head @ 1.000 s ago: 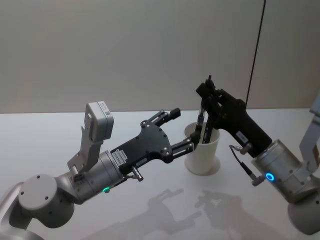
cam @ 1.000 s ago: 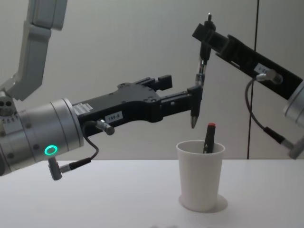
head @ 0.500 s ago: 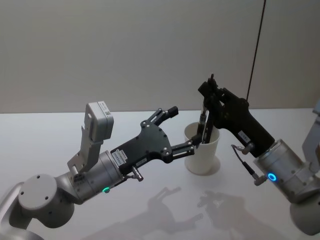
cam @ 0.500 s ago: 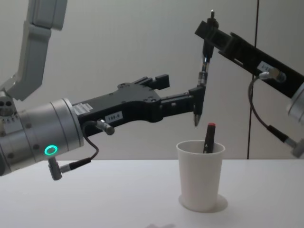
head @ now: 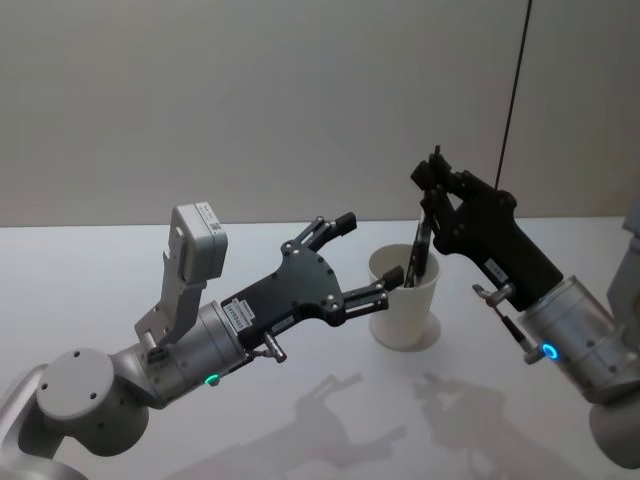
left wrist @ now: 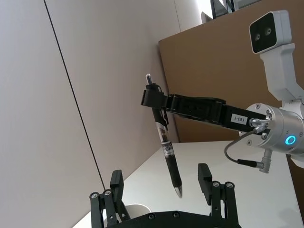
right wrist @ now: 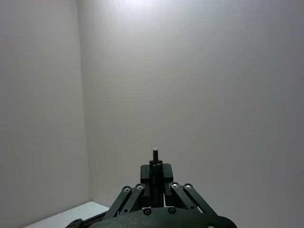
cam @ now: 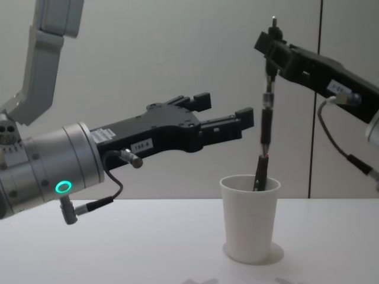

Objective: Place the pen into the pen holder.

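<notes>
We saw the right end effector in the upper right of the chest frame, its matte black fingers pinched onto the top of a slim pen. The pen hung almost upright, its dark barrel and clear section pointing down, its tip just above the rim of the pen holder. That holder was a plain white paper cup, tapered with a rolled rim, standing on the smooth pale counter at lower centre-right. A second pen with a red cap already leaned inside it.

The left end effector reached in from the left at mid-height, black and angular, its two fingers spread apart and gripping nothing, just beside the hanging pen. In the head frame the cup sat right of centre, between the two end effectors. In the left wrist frame the pen hung at centre between the parted fingers.
</notes>
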{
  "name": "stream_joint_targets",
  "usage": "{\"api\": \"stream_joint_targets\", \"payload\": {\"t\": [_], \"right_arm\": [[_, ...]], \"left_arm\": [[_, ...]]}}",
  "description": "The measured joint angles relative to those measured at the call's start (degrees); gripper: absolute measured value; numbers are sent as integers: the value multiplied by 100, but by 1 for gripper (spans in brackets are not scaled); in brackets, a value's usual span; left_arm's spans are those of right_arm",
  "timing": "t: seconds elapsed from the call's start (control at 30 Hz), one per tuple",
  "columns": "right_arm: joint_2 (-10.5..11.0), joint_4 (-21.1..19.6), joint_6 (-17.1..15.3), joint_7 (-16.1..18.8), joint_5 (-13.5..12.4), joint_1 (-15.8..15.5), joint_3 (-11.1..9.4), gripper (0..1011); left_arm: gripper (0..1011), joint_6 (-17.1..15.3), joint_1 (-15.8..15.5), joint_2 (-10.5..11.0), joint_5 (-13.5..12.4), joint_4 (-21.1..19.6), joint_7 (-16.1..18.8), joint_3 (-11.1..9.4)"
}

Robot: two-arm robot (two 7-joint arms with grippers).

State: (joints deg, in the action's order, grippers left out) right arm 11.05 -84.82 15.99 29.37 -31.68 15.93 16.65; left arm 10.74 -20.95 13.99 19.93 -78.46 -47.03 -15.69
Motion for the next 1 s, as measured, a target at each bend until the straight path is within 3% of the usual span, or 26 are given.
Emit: {"api": "stream_joint_targets", "payload": {"t": [0.37,1.0], "right_arm": [[-20,213,459,-384,690,145,-39,149],[-226,1016,975,-507,1358,668,-55,149]], "left_arm": [[1000,0,0,0,0,0,0,0],[1000,0,0,0,0,0,0,0]]}}
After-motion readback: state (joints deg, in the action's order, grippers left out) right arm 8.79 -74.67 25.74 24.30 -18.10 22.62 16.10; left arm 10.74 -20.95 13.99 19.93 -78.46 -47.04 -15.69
